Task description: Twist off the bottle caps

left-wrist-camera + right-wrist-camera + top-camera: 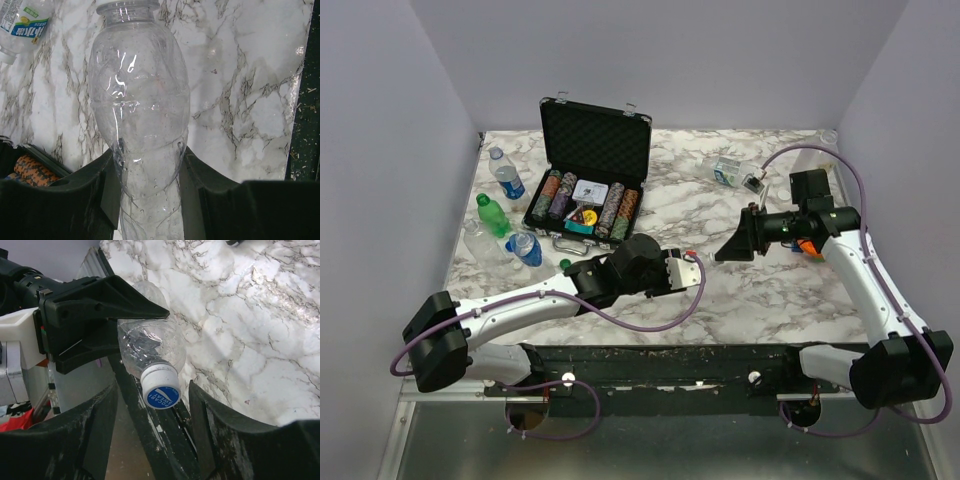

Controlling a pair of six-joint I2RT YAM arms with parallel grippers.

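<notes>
Clear bottle (140, 115) is clamped at its waist in the left fingers (90, 185), up off the desk (250, 315). Right fingers (85, 440) straddle its white-and-blue cap (161, 388), gap each side, nothing gripped yet. Centre on the cap, close square on the ribbed rim, then twist.

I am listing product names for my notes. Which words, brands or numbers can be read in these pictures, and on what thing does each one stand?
"OCARI SWEAT", upside down, on the blue top of the bottle cap; a first letter may be hidden.
Print on the labelled bottle, left wrist view: too blurred to read.
Print on the blue-label bottle and the card in the chip case: too small.
</notes>
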